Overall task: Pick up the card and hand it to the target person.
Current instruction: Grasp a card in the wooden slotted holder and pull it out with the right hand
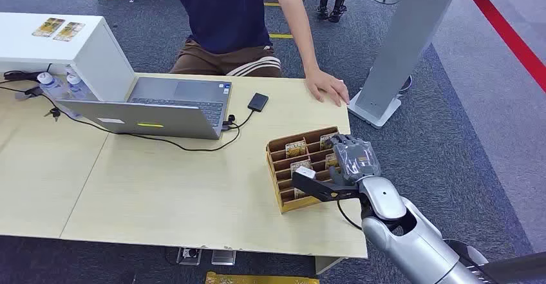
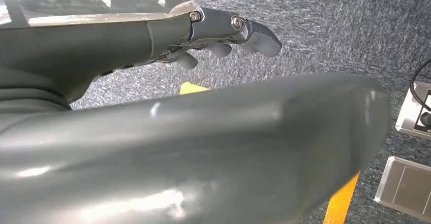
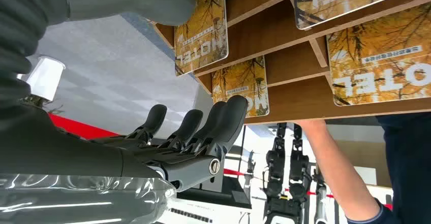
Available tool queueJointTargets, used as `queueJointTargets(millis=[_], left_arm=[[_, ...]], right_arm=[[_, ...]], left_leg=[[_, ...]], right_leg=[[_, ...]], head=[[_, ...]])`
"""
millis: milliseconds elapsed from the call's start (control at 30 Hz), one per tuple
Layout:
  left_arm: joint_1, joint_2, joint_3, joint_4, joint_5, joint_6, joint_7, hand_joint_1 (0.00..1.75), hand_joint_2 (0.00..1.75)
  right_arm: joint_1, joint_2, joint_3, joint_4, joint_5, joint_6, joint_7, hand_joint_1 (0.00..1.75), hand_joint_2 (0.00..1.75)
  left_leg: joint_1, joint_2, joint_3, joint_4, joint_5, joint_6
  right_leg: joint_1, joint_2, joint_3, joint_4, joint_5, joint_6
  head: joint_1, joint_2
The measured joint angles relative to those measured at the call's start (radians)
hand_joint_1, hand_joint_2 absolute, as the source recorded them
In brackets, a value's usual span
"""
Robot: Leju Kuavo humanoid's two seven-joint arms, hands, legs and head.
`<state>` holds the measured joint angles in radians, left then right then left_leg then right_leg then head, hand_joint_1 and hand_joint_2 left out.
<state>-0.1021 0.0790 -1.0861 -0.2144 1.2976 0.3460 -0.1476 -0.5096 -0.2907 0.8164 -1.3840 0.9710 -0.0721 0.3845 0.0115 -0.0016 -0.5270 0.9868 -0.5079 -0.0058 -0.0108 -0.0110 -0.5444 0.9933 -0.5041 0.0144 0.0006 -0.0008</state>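
**Right hand at the card rack, holding nothing**

A brown wooden card rack (image 1: pixel 283 168) sits near the right front corner of the bench (image 1: pixel 161 194), a pale wood-grain top. The rack is a slanted box split by thin partitions into rows of shallow slots. Several slots hold a card (image 3: pixel 201 28): flat, glossy rectangles with rounded corners, printed with yellow autumn foliage and the word HOTEL. In the right wrist view four such cards stand in separate slots, each leaning on the wooden divider behind it; other slots show bare board.

The right hand (image 1: pixel 344 165) hovers over the right side of the rack, its dark fingers (image 3: pixel 223 120) extended and apart, its thumb stretched across the front slots. It grips nothing; whether a fingertip touches a card cannot be told. The forearm is smooth silver metal, the wrist covered in clear film.

The left hand (image 2: pixel 223 36) hangs over grey speckled carpet, its fingers extended with nothing in them.

A person (image 1: pixel 232 13) in a dark shirt sits behind the far edge of the bench, one hand flat on the far right corner. An open grey laptop (image 1: pixel 161 107) stands near the far edge, a small black box (image 1: pixel 257 101) beside it. On a white box (image 1: pixel 58 46) at the far left corner lie two more cards (image 1: pixel 59 29).
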Motion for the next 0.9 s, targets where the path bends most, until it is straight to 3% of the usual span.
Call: queueJointTargets(millis=[400, 633, 900], left_arm=[[0.0, 0.0, 0.0, 0.0, 0.001, 0.004, 0.004, 0.0, 0.0], [0.0, 0.0, 0.0, 0.0, 0.001, 0.008, 0.004, 0.0, 0.0], [0.0, 0.0, 0.0, 0.0, 0.001, 0.009, 0.005, 0.0, 0.0]], right_arm=[[-0.006, 0.0, 0.003, 0.014, -0.004, -0.002, 0.029, 0.62, 1.75], [-0.006, 0.0, 0.003, 0.017, -0.009, -0.002, 0.032, 0.88, 1.75], [-0.006, 0.0, 0.005, 0.021, -0.02, -0.001, 0.027, 1.05, 1.75]], left_leg=[[0.0, 0.0, 0.0, 0.0, 0.0, 0.0], [0.0, 0.0, 0.0, 0.0, 0.0, 0.0], [0.0, 0.0, 0.0, 0.0, 0.0, 0.0]], right_leg=[[0.0, 0.0, 0.0, 0.0, 0.0, 0.0], [0.0, 0.0, 0.0, 0.0, 0.0, 0.0], [0.0, 0.0, 0.0, 0.0, 0.0, 0.0]], head=[[0.0, 0.0], [0.0, 0.0], [0.0, 0.0]])
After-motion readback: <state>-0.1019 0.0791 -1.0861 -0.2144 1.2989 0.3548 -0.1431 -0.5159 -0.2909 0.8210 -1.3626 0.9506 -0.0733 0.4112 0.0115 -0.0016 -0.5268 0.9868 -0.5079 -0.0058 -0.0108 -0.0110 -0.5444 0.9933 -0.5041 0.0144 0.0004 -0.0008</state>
